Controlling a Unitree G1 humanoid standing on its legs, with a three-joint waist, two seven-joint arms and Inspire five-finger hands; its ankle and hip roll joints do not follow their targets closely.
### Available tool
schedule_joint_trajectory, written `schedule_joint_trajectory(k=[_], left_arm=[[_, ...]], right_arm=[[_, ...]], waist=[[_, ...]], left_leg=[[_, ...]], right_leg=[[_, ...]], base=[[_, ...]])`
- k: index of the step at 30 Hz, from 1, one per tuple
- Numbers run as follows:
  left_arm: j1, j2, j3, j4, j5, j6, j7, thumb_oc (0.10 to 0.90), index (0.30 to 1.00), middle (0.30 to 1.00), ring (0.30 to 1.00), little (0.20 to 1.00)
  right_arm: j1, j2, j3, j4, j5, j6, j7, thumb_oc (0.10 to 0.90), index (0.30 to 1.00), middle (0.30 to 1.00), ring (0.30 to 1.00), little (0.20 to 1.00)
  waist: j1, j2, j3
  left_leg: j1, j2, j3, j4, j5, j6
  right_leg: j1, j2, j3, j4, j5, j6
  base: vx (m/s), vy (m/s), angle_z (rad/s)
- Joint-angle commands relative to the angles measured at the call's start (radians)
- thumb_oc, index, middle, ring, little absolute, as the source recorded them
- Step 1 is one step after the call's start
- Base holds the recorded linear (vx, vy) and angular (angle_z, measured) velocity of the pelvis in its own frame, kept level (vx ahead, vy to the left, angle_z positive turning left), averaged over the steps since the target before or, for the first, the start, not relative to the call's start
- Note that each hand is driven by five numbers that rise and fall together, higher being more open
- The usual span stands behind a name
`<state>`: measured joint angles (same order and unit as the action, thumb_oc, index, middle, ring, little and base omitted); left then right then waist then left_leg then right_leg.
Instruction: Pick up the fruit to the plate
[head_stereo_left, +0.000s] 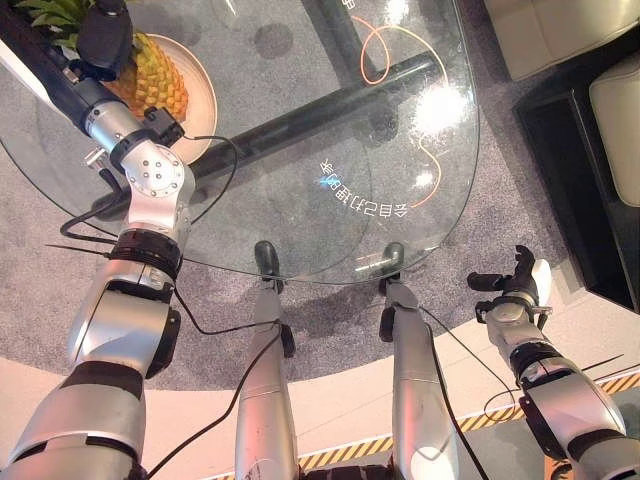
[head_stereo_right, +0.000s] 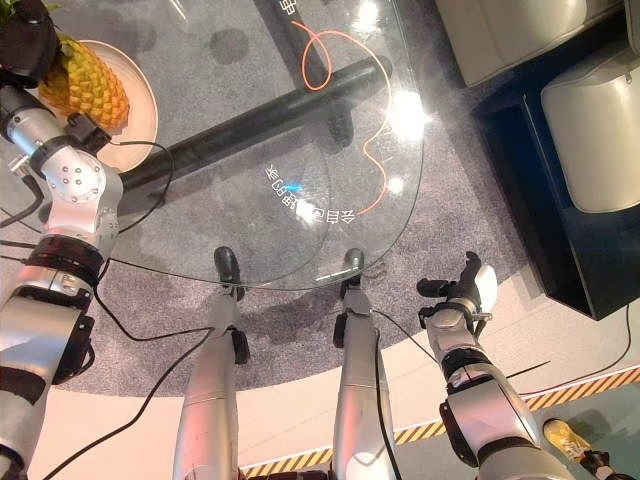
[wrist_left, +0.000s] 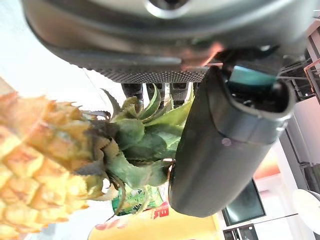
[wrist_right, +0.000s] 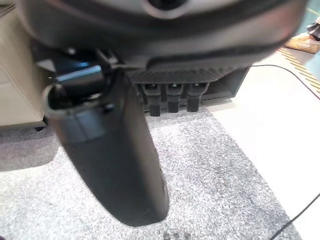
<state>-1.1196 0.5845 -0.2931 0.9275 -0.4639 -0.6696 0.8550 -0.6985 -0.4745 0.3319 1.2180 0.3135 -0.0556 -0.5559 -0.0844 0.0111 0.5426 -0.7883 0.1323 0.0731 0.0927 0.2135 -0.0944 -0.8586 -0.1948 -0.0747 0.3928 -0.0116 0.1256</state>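
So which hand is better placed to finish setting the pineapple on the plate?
Left. The left hand is at the pineapple over the plate; the right hand hangs off the table, holding nothing.

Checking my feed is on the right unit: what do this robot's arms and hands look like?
Both arms are silver-grey metal segments with black bands at the joints; the left arm has a round bolted joint housing and thin black cables looping beside it. Each robot hand is dark; the right robot hand shows a white cover on its back, and the left robot hand is black.
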Motion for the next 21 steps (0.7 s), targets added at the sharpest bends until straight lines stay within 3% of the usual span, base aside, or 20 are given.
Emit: schedule_joint_trajectory(k=[1,7,8,21], left_arm=[[-0.033,0.08,0.073,-0.027,0.06,-0.116,-0.003,0.63,0.754,0.754,0.754,0.73],[0.011,0.073,0.08,-0.07,0.085,-0.117,-0.013,0.693,0.808,0.808,0.808,0.793],[0.014,0.074,0.081,-0.078,0.094,-0.114,-0.015,0.8,0.9,0.9,0.9,0.9],[0.053,0.057,0.086,-0.154,0.101,-0.135,-0.072,0.8,0.9,0.9,0.9,0.9]], right_arm=[[0.052,-0.023,-0.049,0.016,0.008,-0.005,-0.082,0.8,0.9,0.9,0.9,0.9],[0.064,-0.025,-0.057,0.01,0.011,-0.003,-0.088,0.8,0.9,0.9,0.9,0.9],[0.063,-0.026,-0.06,0.009,0.01,-0.003,-0.086,0.8,0.9,0.9,0.9,0.9],[0.067,-0.028,-0.08,0.012,0.011,-0.003,-0.082,0.8,0.9,0.9,0.9,0.9]], waist=[[0.031,-0.03,-0.023],[0.04,-0.028,-0.023],[0.04,-0.028,-0.023],[0.053,-0.021,-0.023]], left_leg=[[0.005,-0.051,0.004,0.153,-0.191,0.009],[0.009,-0.053,0.002,0.155,-0.195,0.012],[0.002,-0.054,0.002,0.155,-0.188,0.013],[0.033,-0.06,-0.003,0.147,-0.198,0.018]], right_leg=[[0.049,0.04,-0.037,-0.098,0.031,-0.01],[0.056,0.038,-0.043,-0.096,0.029,-0.011],[0.051,0.036,-0.044,-0.099,0.036,-0.011],[0.077,0.028,-0.047,-0.105,0.038,-0.003]], base=[[0.0,0.0,0.0],[0.0,0.0,0.0],[0.0,0.0,0.0],[-0.01,-0.003,0.01]])
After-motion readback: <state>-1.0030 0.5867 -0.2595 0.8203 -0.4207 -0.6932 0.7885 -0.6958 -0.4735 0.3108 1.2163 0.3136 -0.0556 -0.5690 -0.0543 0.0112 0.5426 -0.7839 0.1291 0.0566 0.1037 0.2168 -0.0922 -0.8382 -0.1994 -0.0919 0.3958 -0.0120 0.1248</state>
